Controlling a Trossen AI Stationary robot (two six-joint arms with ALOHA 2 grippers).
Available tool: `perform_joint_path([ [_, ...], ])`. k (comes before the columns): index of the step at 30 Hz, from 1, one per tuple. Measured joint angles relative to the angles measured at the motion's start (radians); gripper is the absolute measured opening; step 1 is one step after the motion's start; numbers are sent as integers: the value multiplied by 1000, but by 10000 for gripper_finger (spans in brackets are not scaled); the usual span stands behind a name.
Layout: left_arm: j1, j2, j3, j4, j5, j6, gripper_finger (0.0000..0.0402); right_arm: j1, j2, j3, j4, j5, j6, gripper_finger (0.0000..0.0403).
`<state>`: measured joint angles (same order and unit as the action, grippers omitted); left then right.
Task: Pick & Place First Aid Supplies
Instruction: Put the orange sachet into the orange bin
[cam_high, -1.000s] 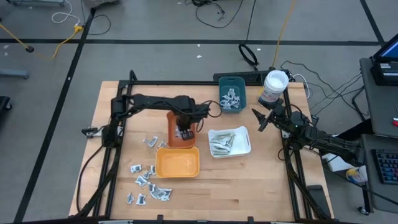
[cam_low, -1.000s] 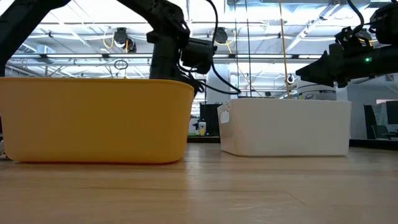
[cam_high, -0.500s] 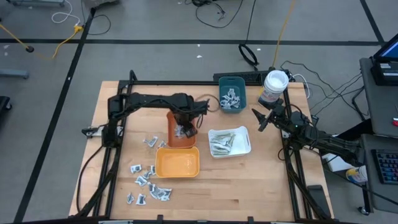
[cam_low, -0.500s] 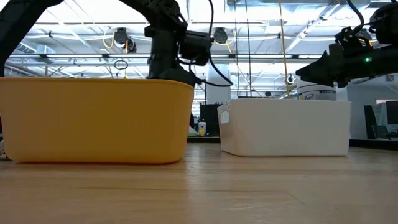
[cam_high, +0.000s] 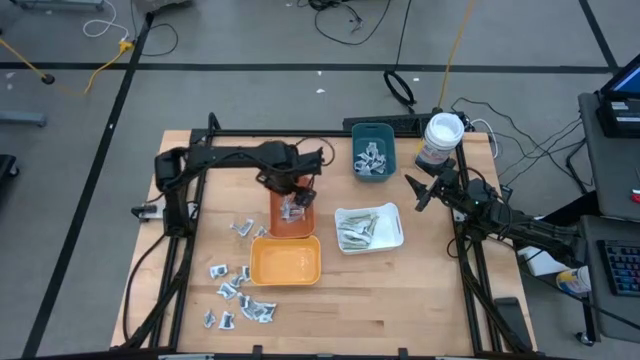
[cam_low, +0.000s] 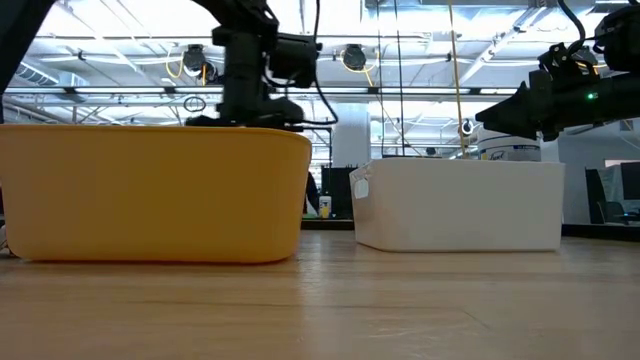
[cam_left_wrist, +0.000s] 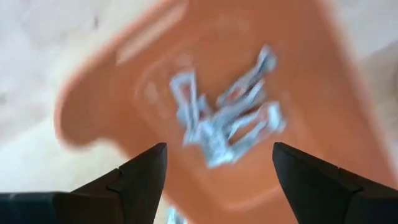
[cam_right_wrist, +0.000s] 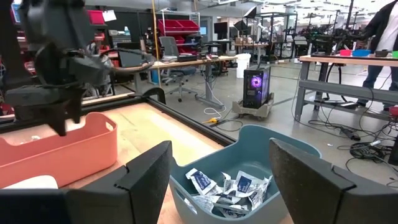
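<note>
Left wrist and high views show sachets (cam_left_wrist: 224, 118) piled in the orange tray (cam_left_wrist: 323, 93); 4 trays; both arms' fingers open.

Grey floor (cam_high: 250, 40) (cables trailing), workbenches (cam_right_wrist: 348, 62) beyond the wooden table (cam_high: 400, 290).

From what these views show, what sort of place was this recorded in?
Likely a robotics lab or workshop: workbenches and a lit computer tower stand beyond the table, with cables across the floor.
</note>
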<state>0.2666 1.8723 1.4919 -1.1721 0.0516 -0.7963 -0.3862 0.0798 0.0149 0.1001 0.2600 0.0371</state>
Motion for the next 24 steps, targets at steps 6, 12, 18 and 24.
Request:
perform_joint_path([
  [6, -25, -129, -169, 6, 3, -10, 291, 0, 0, 0, 0, 0, 0, 263],
  [12, -33, -288, -341, 6, 24, 6, 286, 0, 0, 0, 0, 0, 0, 263],
  [18, -33, -418, -487, 5, 57, 0, 291, 0, 0, 0, 0, 0, 0, 263],
  [24, -44, -458, -601, 24, 69, -28, 281, 0, 0, 0, 0, 0, 0, 263],
])
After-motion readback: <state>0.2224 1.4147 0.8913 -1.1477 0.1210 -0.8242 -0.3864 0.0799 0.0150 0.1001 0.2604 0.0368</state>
